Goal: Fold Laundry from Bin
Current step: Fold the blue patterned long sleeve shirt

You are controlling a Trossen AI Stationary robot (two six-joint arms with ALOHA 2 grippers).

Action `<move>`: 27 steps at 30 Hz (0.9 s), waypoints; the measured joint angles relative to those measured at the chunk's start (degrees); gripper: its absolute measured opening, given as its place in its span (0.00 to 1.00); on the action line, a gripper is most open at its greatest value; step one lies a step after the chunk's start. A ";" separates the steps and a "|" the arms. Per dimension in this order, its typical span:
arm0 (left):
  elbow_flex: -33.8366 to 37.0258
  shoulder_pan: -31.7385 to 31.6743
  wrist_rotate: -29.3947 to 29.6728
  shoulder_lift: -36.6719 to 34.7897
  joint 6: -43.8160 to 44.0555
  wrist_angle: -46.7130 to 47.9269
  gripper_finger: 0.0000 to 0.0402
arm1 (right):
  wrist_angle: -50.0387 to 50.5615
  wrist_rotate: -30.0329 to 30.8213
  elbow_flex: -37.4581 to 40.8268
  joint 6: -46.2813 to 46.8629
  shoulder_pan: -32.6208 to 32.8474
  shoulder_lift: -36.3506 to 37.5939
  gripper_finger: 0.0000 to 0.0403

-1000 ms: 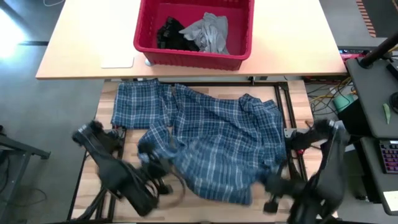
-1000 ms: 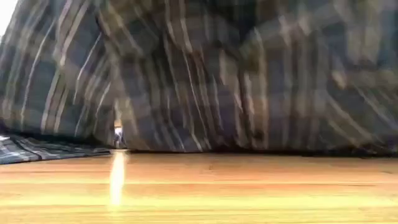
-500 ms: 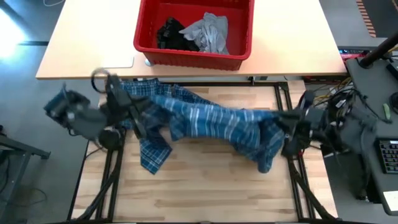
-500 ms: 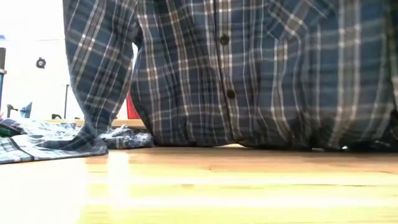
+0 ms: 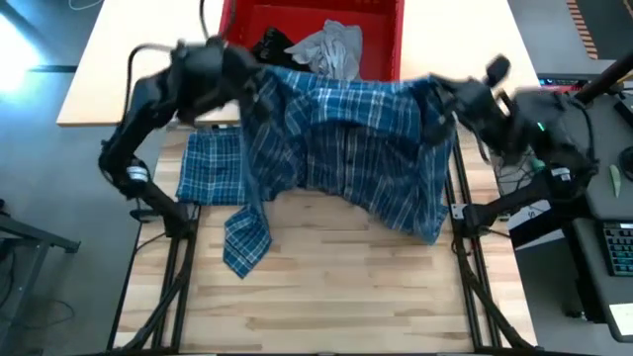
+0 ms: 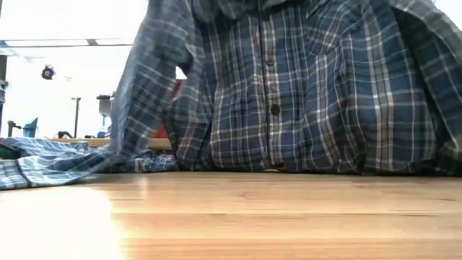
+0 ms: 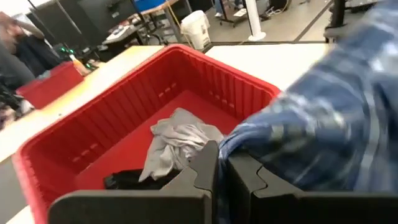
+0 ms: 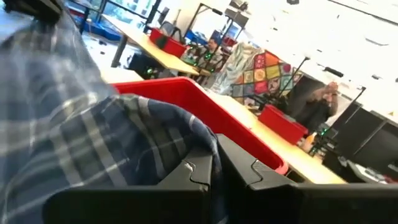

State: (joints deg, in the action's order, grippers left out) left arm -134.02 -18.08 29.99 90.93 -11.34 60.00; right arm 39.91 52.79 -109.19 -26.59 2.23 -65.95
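Note:
The blue-and-white plaid shirt hangs spread between my two grippers, its button front facing the table's near edge. One sleeve trails onto the wooden table, and a separate folded plaid cloth lies flat at the left. My left gripper and my right gripper are both shut on its top, close to the red bin. The bin holds a grey T-shirt and a black garment. My left gripper pinches a fold of the shirt's top edge at its left end between its two shut fingers, which lie nearly level and point toward the bin. The cloth hangs below the fingers, with the lower hem on the table. My right gripper pinches the shirt's top edge at its right end between its two shut fingers, coming in level. The cloth drapes over the fingers and hangs down; how many layers it holds, I cannot tell.
The bin stands on a lighter tabletop beyond the wooden one. Bare wood lies toward the near edge. Dark frame rails run along both sides. A desk with a keyboard stands at the right. A person sits in the room behind.
Both grippers have risen and swung from the table's near edge toward the bin, staying shut on the shirt. The shirt has gone from a crumpled heap on the table to hanging spread between them, while its hem and one sleeve remain on the wood.

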 joint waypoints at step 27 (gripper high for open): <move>-0.98 -15.68 -48.06 -5.59 -1.71 -15.72 0.00 | 7.12 -56.54 -24.63 -3.07 -35.32 -13.85 0.02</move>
State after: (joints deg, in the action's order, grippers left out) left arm -135.00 -33.77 -18.07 85.34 -13.04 44.28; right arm 47.03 -3.75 -133.82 -29.65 -33.08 -79.81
